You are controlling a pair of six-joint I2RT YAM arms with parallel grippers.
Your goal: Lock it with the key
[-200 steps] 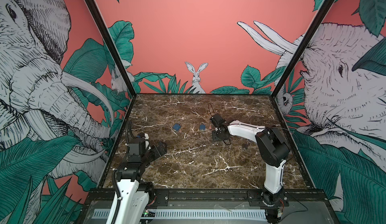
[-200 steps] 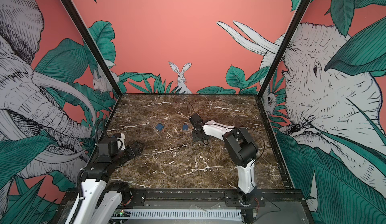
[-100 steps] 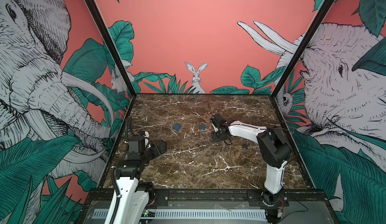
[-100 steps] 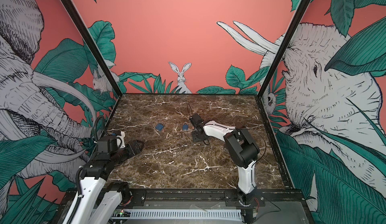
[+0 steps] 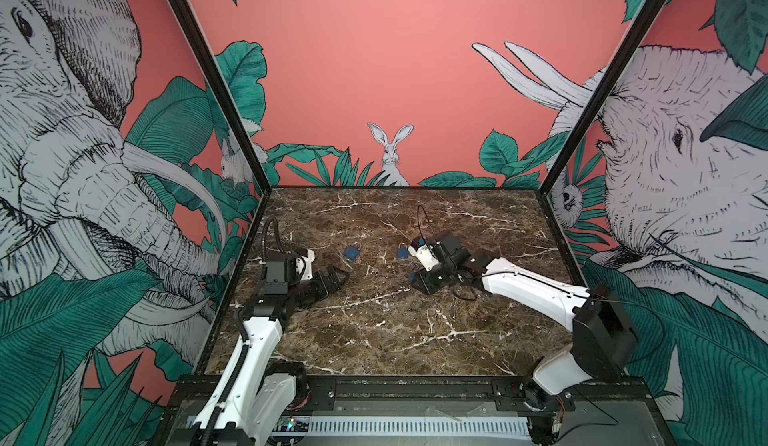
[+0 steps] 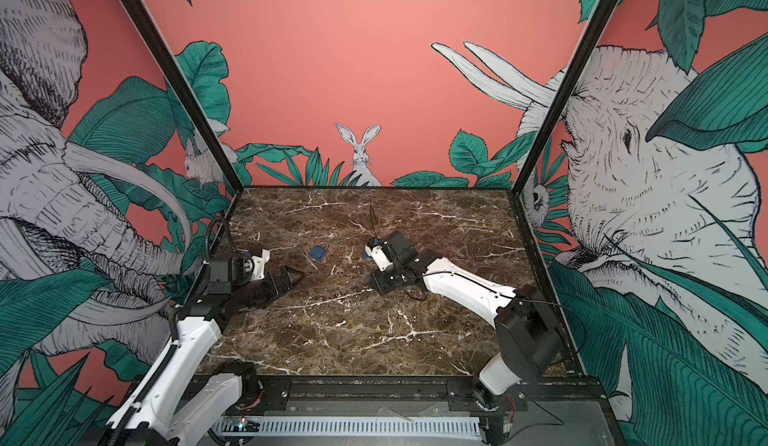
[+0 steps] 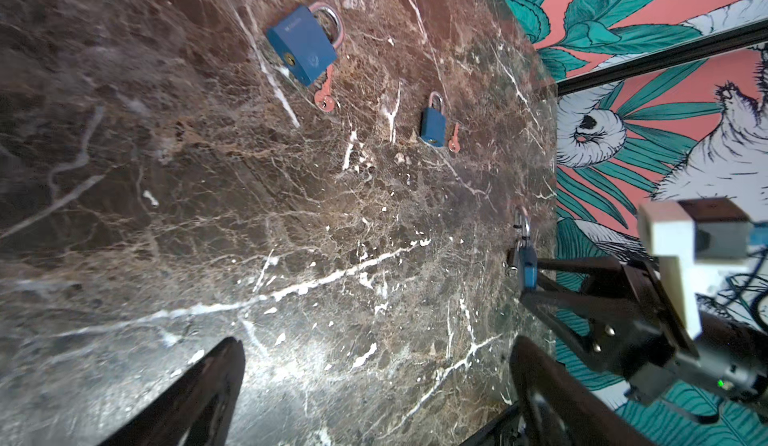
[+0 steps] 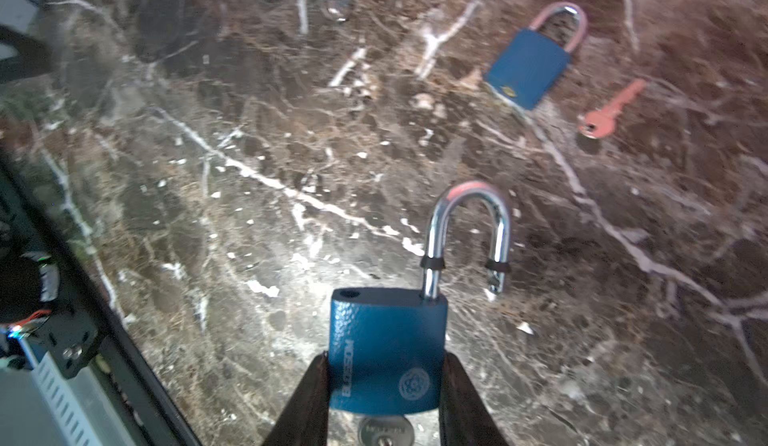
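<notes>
The blue padlock (image 8: 386,331) is sitting in the right claw (image 8: 386,363). Its two fingers (image 8: 303,402) are pressing on the side edges of the body, so the claw is grasping the lock. The lock is being held low over the marble table (image 5: 374,340), right of centre in both top views; it is being held clear of the stone. Its shackle (image 8: 467,223) is standing open, with the free leg swung away from the empty hole in the body. A silver key (image 8: 384,431) is showing under the body, apparently seated in the keyhole. Against the pictures of a second ago, the right claw is sitting higher over the table. The left claw (image 5: 334,278) is now reaching a little further in toward the middle of the table; it is standing fully released, carrying nothing, and well apart from the held lock. Judged from this, the grasp is being settled and the free arm is being brought up to help, but the locking itself is not yet done. The shackle is still needing to be swung back over its hole and pressed home, and the key turned. Farther back, a spare padlock (image 7: 301,45) is lying with a reddish key (image 7: 324,95) at its edge. A further spare padlock (image 7: 433,122) is lying with a second reddish key (image 7: 454,138) just beside it. Neither is being touched.
</notes>
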